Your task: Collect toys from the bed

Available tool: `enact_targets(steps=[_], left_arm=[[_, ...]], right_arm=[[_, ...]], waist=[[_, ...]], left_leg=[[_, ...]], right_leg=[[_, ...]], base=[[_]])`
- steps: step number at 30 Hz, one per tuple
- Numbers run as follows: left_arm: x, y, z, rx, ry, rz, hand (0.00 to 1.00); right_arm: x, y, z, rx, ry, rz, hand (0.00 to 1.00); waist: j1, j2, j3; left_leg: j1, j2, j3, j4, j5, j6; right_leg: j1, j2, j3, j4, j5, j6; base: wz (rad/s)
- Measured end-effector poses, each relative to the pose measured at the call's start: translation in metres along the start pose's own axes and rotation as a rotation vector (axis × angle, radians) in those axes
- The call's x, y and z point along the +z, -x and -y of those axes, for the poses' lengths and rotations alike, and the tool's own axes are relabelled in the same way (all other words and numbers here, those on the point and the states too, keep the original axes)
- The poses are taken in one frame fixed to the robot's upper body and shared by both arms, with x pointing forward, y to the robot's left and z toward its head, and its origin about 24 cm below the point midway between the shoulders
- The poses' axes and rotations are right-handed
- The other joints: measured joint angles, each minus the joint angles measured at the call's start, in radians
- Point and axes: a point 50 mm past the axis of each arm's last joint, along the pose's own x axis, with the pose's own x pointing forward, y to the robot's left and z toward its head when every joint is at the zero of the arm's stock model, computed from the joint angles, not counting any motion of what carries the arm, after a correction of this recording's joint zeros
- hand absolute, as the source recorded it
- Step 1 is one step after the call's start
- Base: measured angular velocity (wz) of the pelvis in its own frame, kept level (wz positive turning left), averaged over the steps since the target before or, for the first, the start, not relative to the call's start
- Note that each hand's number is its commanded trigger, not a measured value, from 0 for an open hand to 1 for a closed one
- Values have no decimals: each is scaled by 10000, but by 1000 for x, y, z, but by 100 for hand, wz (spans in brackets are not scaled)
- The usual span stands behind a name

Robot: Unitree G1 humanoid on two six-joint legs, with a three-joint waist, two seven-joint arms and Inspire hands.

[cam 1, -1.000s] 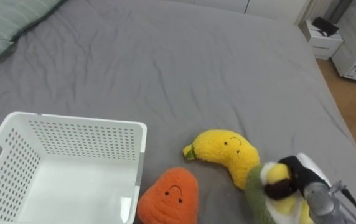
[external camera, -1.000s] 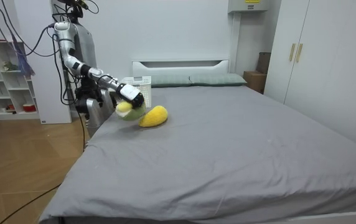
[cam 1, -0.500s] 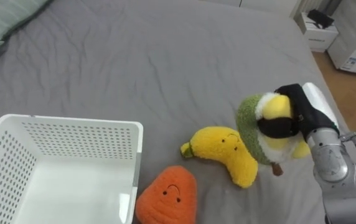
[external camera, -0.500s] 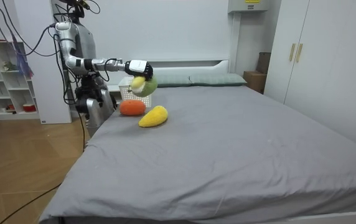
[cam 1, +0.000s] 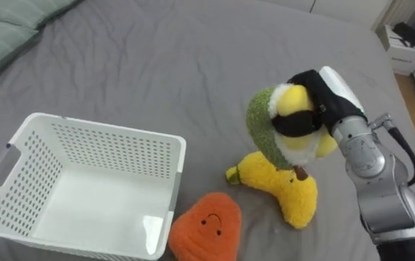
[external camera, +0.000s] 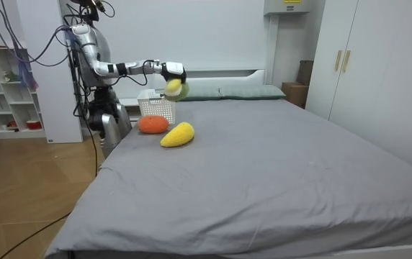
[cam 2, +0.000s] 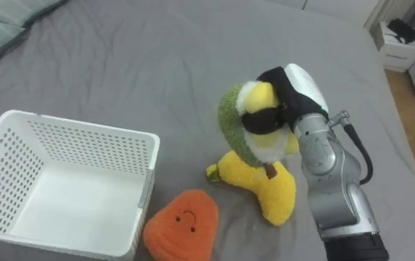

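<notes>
Right hand (cam 1: 329,94) up over the bed (cam 1: 157,65); dark fingers curled tight round a green-and-yellow plush toy (cam 1: 264,127), held clear of the sheet; shape hard to read, possibly an avocado. Yellow plush (cam 1: 286,194) lies on the sheet directly beneath it; orange plush (cam 1: 207,230) just beside that, by the near corner of the white basket (cam 1: 181,154). Room view: robot stands at the bedside near the headboard, right arm stretched level over the mattress.
</notes>
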Motion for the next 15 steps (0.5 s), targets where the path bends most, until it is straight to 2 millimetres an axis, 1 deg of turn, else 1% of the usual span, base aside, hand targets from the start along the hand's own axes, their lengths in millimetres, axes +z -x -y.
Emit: enact_targets(steps=[1,3,4,5,6,7,9,10,11,12,13,14,15], left_arm=[[0,0,0,-8,12,10,0],[1,0,2,-47,57,16,0],[1,0,3,-49,33,10,0],[2,0,3,-56,18,47,0],[6,0,4,-82,27,137,0],[6,0,5,-90,34,111,0],[6,-1,5,-105,16,-3,0],[6,-1,5,-103,15,-9,0],[7,-1,5,-95,22,10,0],[9,-1,5,-95,40,70,0],[10,-1,5,-89,27,119,0],[14,-1,5,-105,23,229,0],[16,0,6,-117,39,343,0]], right_arm=[[3,-1,0,11,39,101,100],[11,-5,-2,147,191,318,100],[13,-5,-4,229,230,350,100],[15,-6,-7,411,284,415,100],[17,-7,-10,600,388,439,100],[18,-7,-12,683,538,462,100],[21,-7,-19,948,691,360,100],[22,-7,-21,1020,720,356,100],[24,-7,-25,1178,790,400,100],[26,-7,-29,1306,827,466,100],[27,-7,-31,1340,857,497,100],[29,-7,-33,1356,978,538,100],[30,-7,-34,1373,952,556,100]], waist=[[39,-8,3],[315,-18,10],[366,-21,9],[521,-50,20],[578,-82,28],[592,-91,30],[791,-94,36],[834,-113,45],[1040,-142,63],[1113,-186,91],[1120,-189,103],[1131,-233,93],[1275,-241,99]], left_leg=[[-51,-22,-78,33,11,5],[-112,-59,-200,67,50,26],[-132,-76,-279,78,51,28],[-211,-103,-395,108,56,35],[-269,-150,-543,152,76,42],[-296,-177,-627,172,93,49],[-378,-246,-865,270,108,63],[-390,-255,-899,277,111,66],[-399,-271,-944,276,134,66],[-421,-310,-1038,295,156,65],[-468,-344,-1150,323,172,67],[-580,-406,-1321,385,203,75],[-640,-451,-1419,403,241,85]], right_leg=[[3,-22,-52,-3,-1,1],[10,-65,-286,-3,-3,5],[33,-77,-356,-1,-3,5],[41,-99,-517,4,-4,6],[47,-124,-606,5,-7,12],[59,-140,-648,5,-12,19],[114,-175,-770,21,-18,30],[121,-184,-787,30,-19,32],[127,-200,-819,43,-24,40],[146,-222,-884,46,-46,75],[154,-240,-976,47,-58,95],[141,-281,-1135,51,-75,123],[130,-307,-1197,51,-83,135]], base=[[30],[22],[24],[32],[35],[35],[33],[22],[17],[23],[37],[44],[35]])
